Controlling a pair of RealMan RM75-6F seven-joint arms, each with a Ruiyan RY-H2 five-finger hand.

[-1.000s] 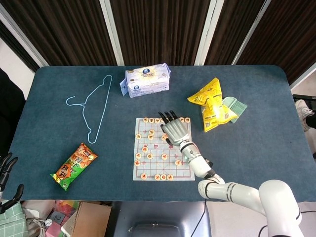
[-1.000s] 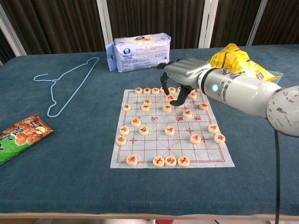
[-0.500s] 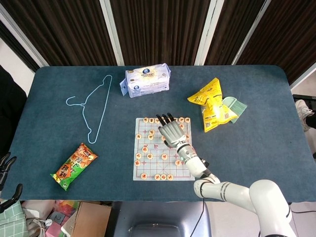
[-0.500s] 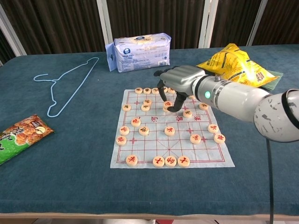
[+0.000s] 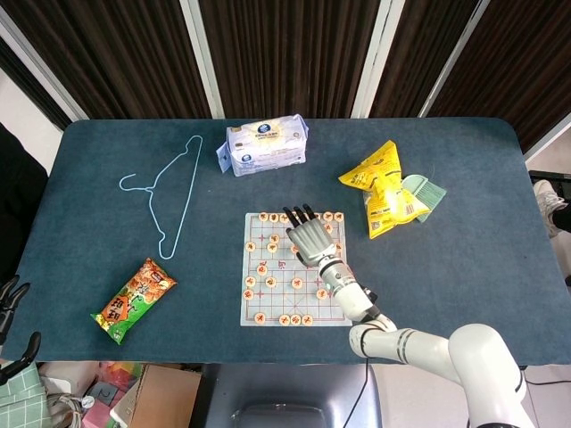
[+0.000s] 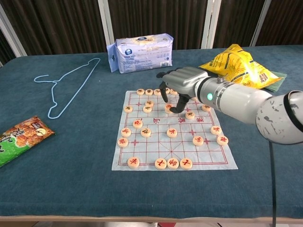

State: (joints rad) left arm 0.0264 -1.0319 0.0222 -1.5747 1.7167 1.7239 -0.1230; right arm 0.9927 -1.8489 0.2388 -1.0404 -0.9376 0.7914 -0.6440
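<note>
A pale chess sheet [image 6: 142,161] lies mid-table with several round wooden pieces on it. My right hand [image 6: 182,82] hovers over its far half, palm down and fingers curled. Thumb and a finger pinch one chess piece [image 6: 168,108] that sits on the sheet. From the head view the same hand [image 5: 309,239] covers the sheet's [image 5: 284,283] upper right part. My left hand [image 5: 11,299] shows only as dark spread fingertips at the frame's lower left edge, off the table and holding nothing.
A tissue pack [image 6: 140,52] stands behind the sheet. A yellow snack bag [image 6: 236,66] lies at the right on a green brush [image 5: 426,192]. A light blue hanger [image 6: 71,85] lies at the left, and an orange-green snack packet [image 6: 19,138] near the front left edge.
My right hand has shifted a little left over the sheet and its fingers have brought down a piece they already held. The last half second shows almost no motion.
</note>
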